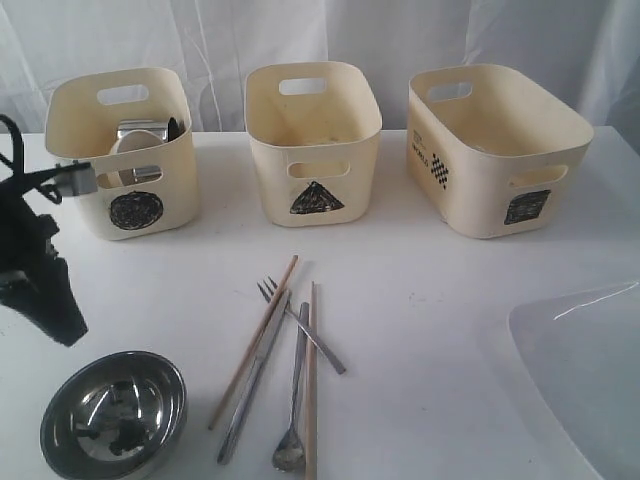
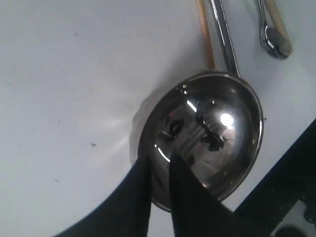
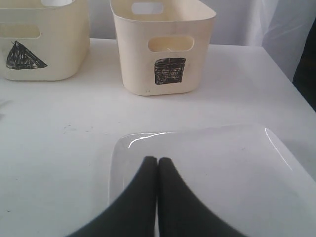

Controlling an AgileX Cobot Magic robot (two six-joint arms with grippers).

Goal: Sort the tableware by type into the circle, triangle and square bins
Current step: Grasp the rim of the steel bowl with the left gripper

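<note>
Cream plastic tubs stand in a row across the upper part of the exterior view, on a white table (image 1: 420, 290). At upper left, the circle bin (image 1: 172, 190) holds a steel mug (image 1: 142, 133) and a white bowl (image 1: 124, 155). Below it, at the left edge, the left gripper (image 2: 160, 160) reaches down toward the steel bowl (image 1: 113, 412) in the lower left corner. Its black fingers (image 2: 140, 197) are still above the bowl with only a thin slit between them. At lower centre, two wooden chopsticks (image 1: 252, 342), a knife (image 1: 240, 418), a fork (image 1: 328, 356) and a spoon (image 1: 288, 457) lie bunched and crossing on the table. The triangle bin (image 1: 270, 185) stands at upper centre and the square bin (image 1: 480, 195) at upper right. A white square plate (image 1: 590, 370) fills the lower right corner, and the right gripper (image 3: 157, 162) sits above it with its fingertips pressed together, holding nothing.
</note>
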